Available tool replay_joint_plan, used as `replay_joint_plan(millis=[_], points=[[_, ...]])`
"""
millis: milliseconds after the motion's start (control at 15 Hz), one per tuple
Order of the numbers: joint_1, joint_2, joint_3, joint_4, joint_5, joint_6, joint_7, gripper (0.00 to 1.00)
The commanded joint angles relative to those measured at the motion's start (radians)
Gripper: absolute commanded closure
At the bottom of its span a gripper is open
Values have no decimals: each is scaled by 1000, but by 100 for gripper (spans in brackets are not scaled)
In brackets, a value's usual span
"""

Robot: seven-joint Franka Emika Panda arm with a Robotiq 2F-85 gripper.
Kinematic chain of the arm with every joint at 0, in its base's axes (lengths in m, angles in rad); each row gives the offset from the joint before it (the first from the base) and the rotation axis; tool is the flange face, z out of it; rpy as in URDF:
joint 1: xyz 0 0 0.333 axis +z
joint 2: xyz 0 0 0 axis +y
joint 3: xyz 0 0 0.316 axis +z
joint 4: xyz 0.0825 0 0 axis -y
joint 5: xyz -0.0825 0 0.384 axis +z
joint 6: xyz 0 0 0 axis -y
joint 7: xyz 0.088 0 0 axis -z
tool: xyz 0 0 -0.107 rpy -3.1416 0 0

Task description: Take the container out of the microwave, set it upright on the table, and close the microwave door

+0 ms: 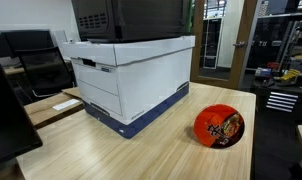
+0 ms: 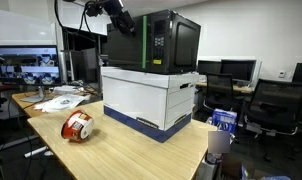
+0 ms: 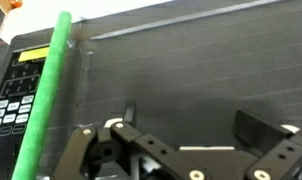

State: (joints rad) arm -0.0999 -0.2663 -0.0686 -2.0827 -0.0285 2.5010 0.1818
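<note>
Bowl (image 1: 219, 126) is out on the table (image 1: 141, 150), lying on its side, not upright. Its axis runs about level with the tabletop. In an exterior view the printed top faces the camera, tipped slightly up. From the other side (image 2: 79, 126) the red-and-white wall shows and the top is turned away. It sits clear of the box (image 1: 131, 75), touching nothing else, near a table edge.

Microwave (image 2: 171, 42) stands on the box, with the vent grille side toward that camera. The arm (image 2: 111, 12) reaches in at its upper front corner.

Only the wrist view shows the front close up. The door (image 3: 181, 70) is a dark glossy panel filling the frame, with a green handle (image 3: 46, 100) running diagonally and the keypad (image 3: 13, 100) beyond it at the frame's left edge. Gripper (image 3: 191, 122) has its fingers spread wide with nothing between them, hanging just off the door; contact can't be told. The door looks flush with the body in the exterior view, not certain.

The table is light wood grain. The room is an office or lab, with a desk (image 2: 31, 100) holding papers (image 2: 59, 100), monitors (image 2: 26, 62) and black chairs (image 2: 276, 105).
</note>
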Motion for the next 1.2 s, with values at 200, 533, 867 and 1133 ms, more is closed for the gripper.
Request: replay_joint_plan(millis=[200,533,867,1133], points=[[-2,-78,15,-6,9,-266,20,0],[4,-124,23,-75,13,-356,13,0],[18,-161,55,-211,-2,-334,13,0],[41,-179,83,-308,-2,-324,0,0]])
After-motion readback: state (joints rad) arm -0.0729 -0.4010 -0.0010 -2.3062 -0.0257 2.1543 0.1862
